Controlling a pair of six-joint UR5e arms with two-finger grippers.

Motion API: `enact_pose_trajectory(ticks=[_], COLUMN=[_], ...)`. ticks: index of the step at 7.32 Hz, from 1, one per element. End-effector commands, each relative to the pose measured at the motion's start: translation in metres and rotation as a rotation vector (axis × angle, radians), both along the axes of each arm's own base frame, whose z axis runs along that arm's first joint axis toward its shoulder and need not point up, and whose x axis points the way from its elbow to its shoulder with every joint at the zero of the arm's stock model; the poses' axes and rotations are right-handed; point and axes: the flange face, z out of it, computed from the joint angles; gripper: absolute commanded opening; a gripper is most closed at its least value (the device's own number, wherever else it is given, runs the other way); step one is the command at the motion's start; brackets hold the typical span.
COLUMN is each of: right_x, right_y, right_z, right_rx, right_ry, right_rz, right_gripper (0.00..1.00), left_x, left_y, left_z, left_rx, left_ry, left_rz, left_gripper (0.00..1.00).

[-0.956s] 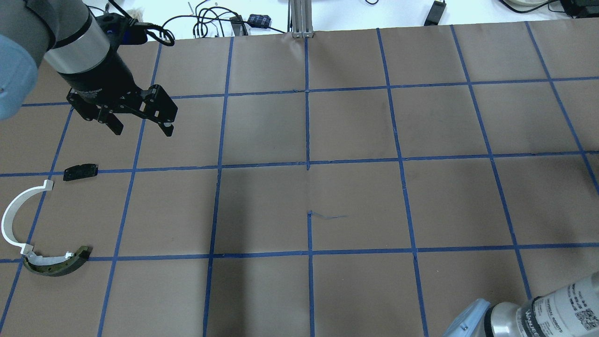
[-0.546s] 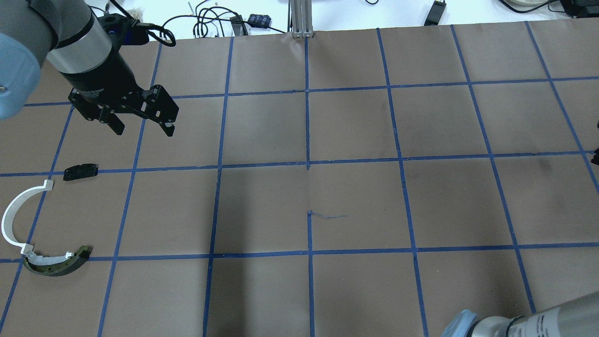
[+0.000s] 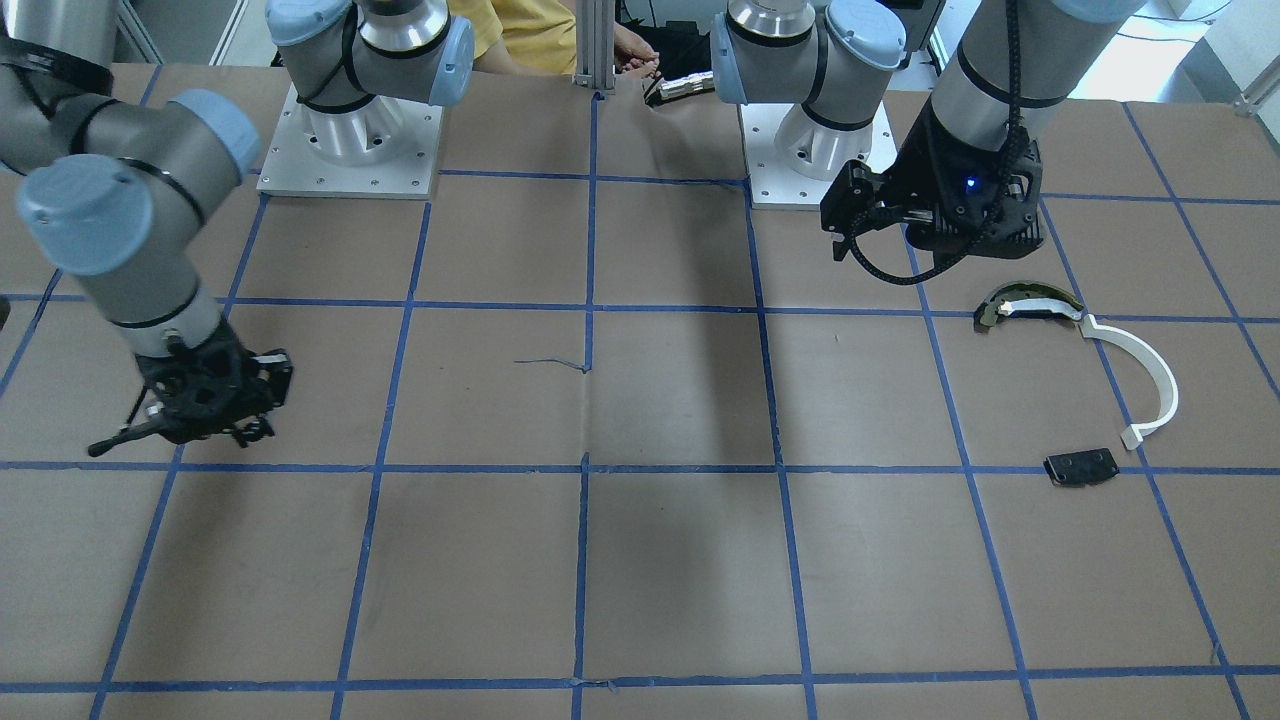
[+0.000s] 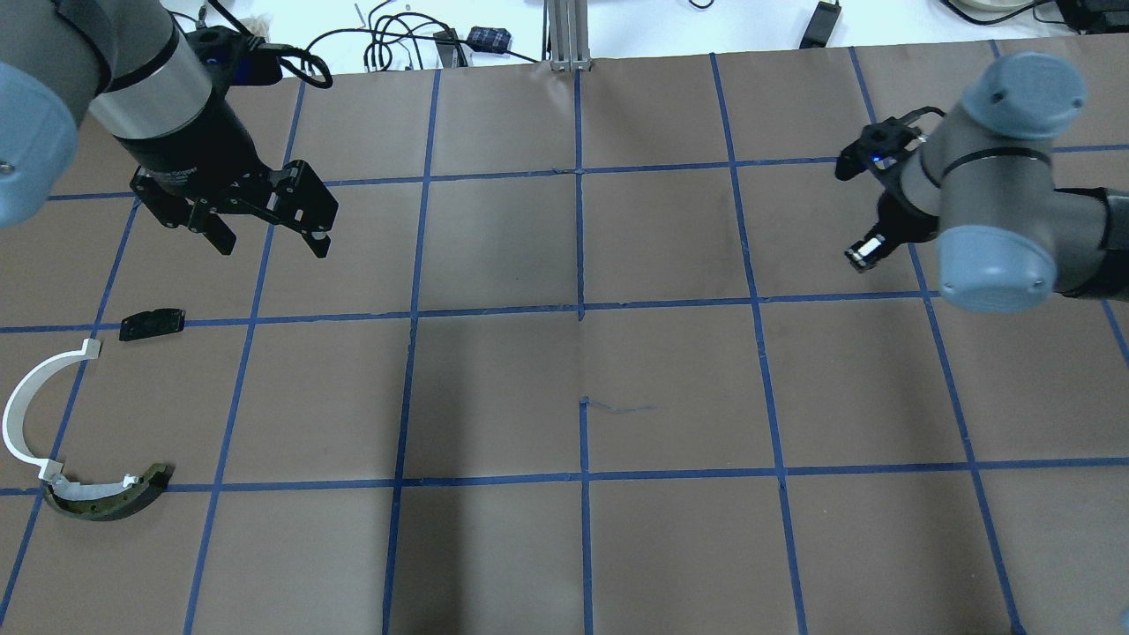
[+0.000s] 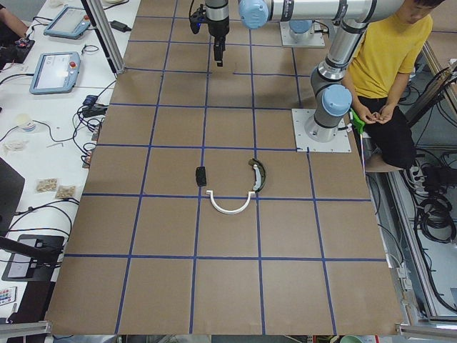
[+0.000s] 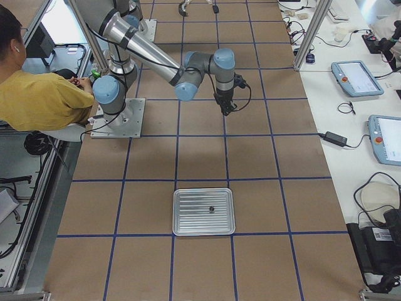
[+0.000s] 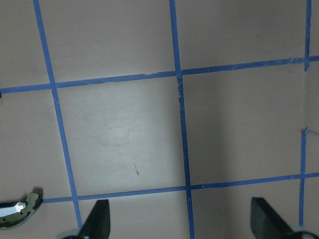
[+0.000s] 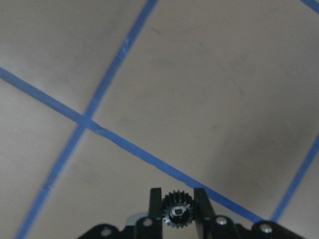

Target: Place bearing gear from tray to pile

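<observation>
My right gripper [image 8: 177, 219] is shut on a small black toothed bearing gear [image 8: 177, 210], seen between its fingertips in the right wrist view. In the overhead view this gripper [image 4: 869, 247] hangs over the table's far right. The pile lies at the near left: a white curved arc [image 4: 31, 410], a dark olive-edged curved piece [image 4: 110, 498] and a flat black plate [image 4: 152, 324]. My left gripper [image 4: 272, 245] is open and empty, above the table just beyond the black plate. The silver tray [image 6: 178, 213] shows only in the exterior right view, with a small dark part [image 6: 211, 208] in it.
Cables and a metal post [image 4: 569, 35] stand at the table's far edge. A person in a yellow shirt [image 5: 385, 64] sits behind the robot bases. Tablets [image 6: 357, 78] lie on the side table. Blue tape lines grid the brown table cover.
My right arm has swung from the near right corner up over the far right of the table, bringing its gripper into the overhead view. My left gripper has barely moved.
</observation>
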Motion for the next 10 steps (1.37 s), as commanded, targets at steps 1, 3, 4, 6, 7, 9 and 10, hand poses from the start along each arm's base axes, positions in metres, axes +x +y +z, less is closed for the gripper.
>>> enact_pose_trajectory(ticks=[1,3,4,6,7,9,10], right_x=[0.166,0.314,0.353,0.359,0.355,0.3,0.223], right_y=[-0.003,0.02,0.04,0.056,0.062,0.008,-0.024], right_z=[-0.008,-0.034,-0.045,-0.064,-0.077,-0.016,0.02], right_rx=[-0.001,0.021,0.041,0.08,0.091,0.033,0.076], right_ry=[-0.07,-0.097,-0.118,-0.088,-0.077,-0.112,-0.067], right_rz=[-0.216,-0.322,-0.367,-0.369,-0.371,-0.466,-0.446], right_gripper=[0.0,0.0,0.0,0.04,0.9,1.0,1.0], left_x=[0.0,-0.001,-0.001,0.0,0.002,0.006,0.007], left_y=[0.0,0.0,0.001,-0.001,0.0,0.002,-0.001], left_z=[0.0,0.0,0.001,-0.001,0.001,0.004,0.002], left_rx=[0.0,0.001,-0.002,0.003,0.0,-0.007,-0.005], left_ry=[0.0,0.0,0.0,0.0,-0.003,-0.005,0.001], left_rz=[-0.001,-0.001,-0.001,0.0,0.003,-0.006,-0.029], left_gripper=[1.0,1.0,1.0,1.0,1.0,1.0,1.0])
